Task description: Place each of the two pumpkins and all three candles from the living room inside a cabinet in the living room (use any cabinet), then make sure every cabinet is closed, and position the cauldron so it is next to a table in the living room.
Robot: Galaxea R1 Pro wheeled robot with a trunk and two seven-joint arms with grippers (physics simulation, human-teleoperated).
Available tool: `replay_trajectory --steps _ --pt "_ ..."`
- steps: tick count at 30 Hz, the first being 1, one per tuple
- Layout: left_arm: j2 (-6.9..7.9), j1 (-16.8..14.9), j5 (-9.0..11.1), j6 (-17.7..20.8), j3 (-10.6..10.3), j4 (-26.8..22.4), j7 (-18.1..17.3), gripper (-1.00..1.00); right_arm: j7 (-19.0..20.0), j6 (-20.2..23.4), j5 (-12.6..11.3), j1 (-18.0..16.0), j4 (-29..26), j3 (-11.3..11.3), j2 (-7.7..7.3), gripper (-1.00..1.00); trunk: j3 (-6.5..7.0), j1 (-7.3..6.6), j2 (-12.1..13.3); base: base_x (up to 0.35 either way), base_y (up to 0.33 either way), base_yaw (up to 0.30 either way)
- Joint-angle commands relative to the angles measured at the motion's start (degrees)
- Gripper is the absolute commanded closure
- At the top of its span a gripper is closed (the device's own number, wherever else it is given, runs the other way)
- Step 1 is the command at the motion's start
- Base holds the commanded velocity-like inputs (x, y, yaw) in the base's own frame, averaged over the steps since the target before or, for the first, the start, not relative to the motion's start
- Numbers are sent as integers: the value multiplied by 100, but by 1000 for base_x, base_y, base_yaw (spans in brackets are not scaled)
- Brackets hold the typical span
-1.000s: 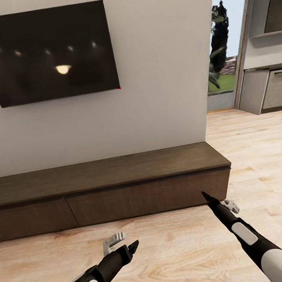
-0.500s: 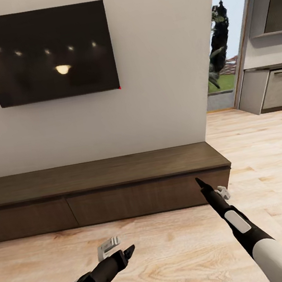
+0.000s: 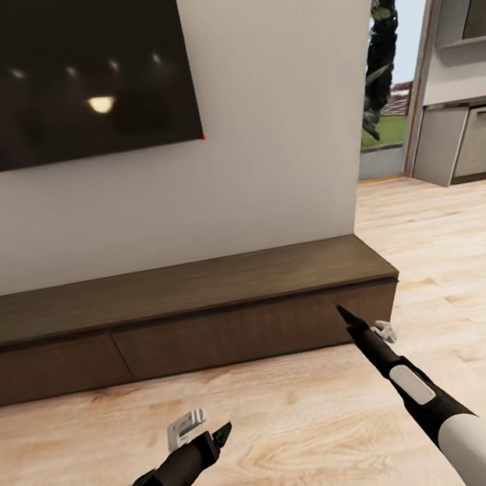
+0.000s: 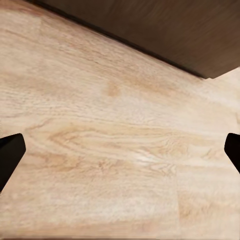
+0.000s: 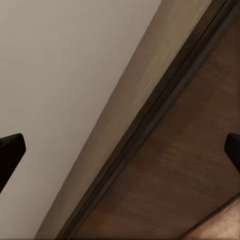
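A: Cabinet [image 3: 184, 316] first: a long, low unit of dark brown wood grain with a flat matte top and plain handleless fronts, all flush and closed. It runs along the foot of a smooth pale wall [image 3: 276, 111], under a glossy black screen [image 3: 72, 74] that reflects ceiling lights.

B: And the floor?

A: Light wooden planks [image 3: 307, 438] with visible grain, reaching from the cabinet's base toward the robot.

B: The arms, left to right?

A: The left gripper [image 3: 222, 436] sits low over the floor, its black-and-white forearm angled up and to the right. In the left wrist view its two dark fingertips [image 4: 10, 155] sit at opposite edges, so the jaws stand wide apart and hold nothing, with the floorboards and the cabinet's front between them.

B: The right one?

A: The right gripper [image 3: 341, 312] reaches further forward on a stretched-out arm, its tip just in front of the cabinet's right-hand drawer front, near the end. Whether it touches, I cannot tell. Its fingertips [image 5: 11, 150] are spread wide too, empty, framing the cabinet's top edge and the wall behind.

B: Beyond the cabinet's right end?

A: A doorway to grey kitchen units [image 3: 465, 150] and a window with greenery.
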Motion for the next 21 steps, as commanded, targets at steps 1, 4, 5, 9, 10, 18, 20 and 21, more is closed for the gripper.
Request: replay_trajectory --steps 1,4,5,9,10,18,20,21 --pt "5 -3 61 14 -9 -7 58 -100 60 -2 -46 -4 8 5 -1 -100 -28 1 -4 0 0 0" --pt "5 -3 64 14 -9 -7 64 -100 94 -7 -43 -4 8 5 0 -100 -95 9 -8 0 0 0" --pt "5 -3 63 14 -9 -7 65 -100 94 -8 -41 -4 8 5 0 -100 -117 11 -9 0 0 0" --pt "5 -3 62 16 -10 -7 73 -100 83 -5 -33 -4 8 9 0 -100 -205 22 -15 0 0 0" --pt "3 -3 61 17 -14 -2 75 -100 81 -4 -32 -4 8 10 0 -100 -228 24 -16 0 0 0" --pt "-83 -313 85 494 -26 262 153 -100 69 32 -31 -4 -22 39 7 -100 -405 45 -27 0 0 0" --pt "-166 -770 114 989 -1 583 234 -100 67 103 -30 -4 -26 40 3 -100 -449 50 -29 0 0 0" --pt "-222 -1025 163 1116 83 867 253 -100 67 159 -30 -4 -28 40 -3 -100 -471 53 -31 0 0 0"
